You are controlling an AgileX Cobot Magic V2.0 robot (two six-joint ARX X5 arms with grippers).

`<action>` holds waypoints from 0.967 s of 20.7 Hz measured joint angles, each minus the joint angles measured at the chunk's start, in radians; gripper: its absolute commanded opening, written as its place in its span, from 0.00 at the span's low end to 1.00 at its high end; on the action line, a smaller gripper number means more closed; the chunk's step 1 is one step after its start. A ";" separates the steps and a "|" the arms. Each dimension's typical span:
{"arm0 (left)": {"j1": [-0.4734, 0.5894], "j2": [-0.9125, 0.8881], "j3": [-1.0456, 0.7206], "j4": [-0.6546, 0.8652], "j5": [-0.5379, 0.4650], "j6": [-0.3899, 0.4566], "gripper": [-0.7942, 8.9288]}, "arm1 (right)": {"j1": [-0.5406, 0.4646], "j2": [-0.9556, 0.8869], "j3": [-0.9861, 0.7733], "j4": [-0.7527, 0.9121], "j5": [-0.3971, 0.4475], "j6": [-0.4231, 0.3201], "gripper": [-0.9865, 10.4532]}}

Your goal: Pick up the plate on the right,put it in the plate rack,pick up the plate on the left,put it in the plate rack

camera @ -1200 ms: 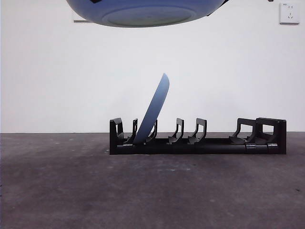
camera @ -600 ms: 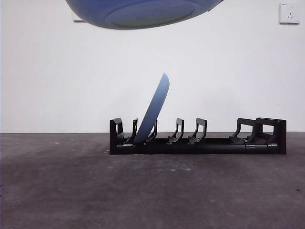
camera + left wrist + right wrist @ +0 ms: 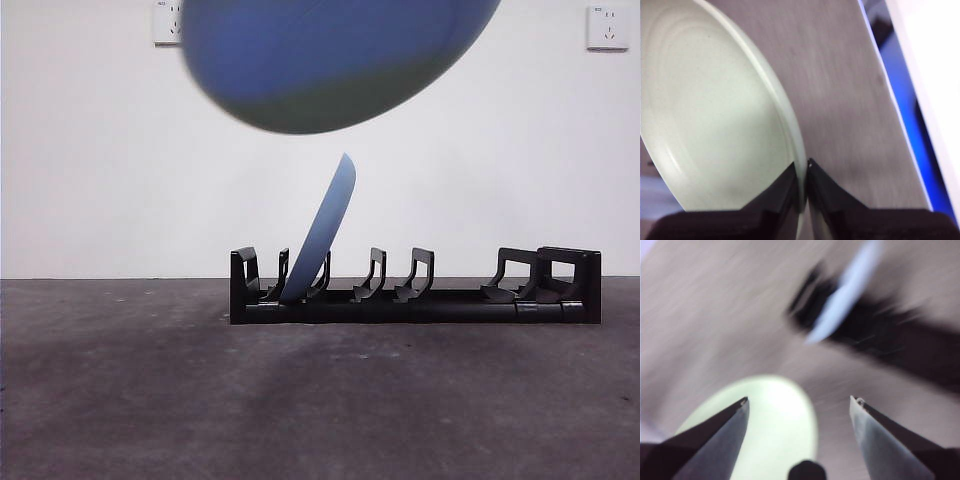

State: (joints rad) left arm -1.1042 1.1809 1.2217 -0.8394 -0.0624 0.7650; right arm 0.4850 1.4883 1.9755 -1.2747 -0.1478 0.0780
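Now, nearest first.
Left gripper [image 3: 804, 172]: my jaws are pinched tight on the rim of the held plate [image 3: 715, 125], pale green on its inner face in my left wrist view.
Held plate, front view [image 3: 335, 60]: blurred, blue underside showing, high above the worktop [image 3: 300, 400] and over the rack's left part, touching nothing below.
Right gripper [image 3: 799, 402]: my jaws are spread wide with nothing between them; the held plate and the rack lie beyond them, blurred.
Plate rack [image 3: 415, 290]: long, black, low, on the worktop.
Racked plate [image 3: 322, 230]: blue, on edge in a slot near the rack's left end, leaning right.
Wall [image 3: 100, 170]: white, two sockets.
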 measured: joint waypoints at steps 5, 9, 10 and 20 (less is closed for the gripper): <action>0.114 0.005 0.000 0.322 0.203 -0.193 0.07 | 0.000 -0.172 0.047 -0.066 0.235 -0.012 0.39; 0.199 0.067 0.000 0.608 0.291 -0.391 0.07 | 0.002 -0.285 0.045 -0.079 0.237 -0.013 0.39; 0.213 0.097 0.000 0.662 0.299 -0.430 0.07 | 0.003 -0.315 0.040 -0.079 0.218 -0.013 0.39; 0.250 0.342 0.000 1.046 0.281 -0.657 0.07 | 0.005 -0.514 -0.179 -0.079 0.086 -0.005 0.35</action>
State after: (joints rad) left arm -0.8543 1.5227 1.2217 0.2070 0.2188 0.1081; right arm 0.4896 0.9745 1.7966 -1.3537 -0.0620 0.0731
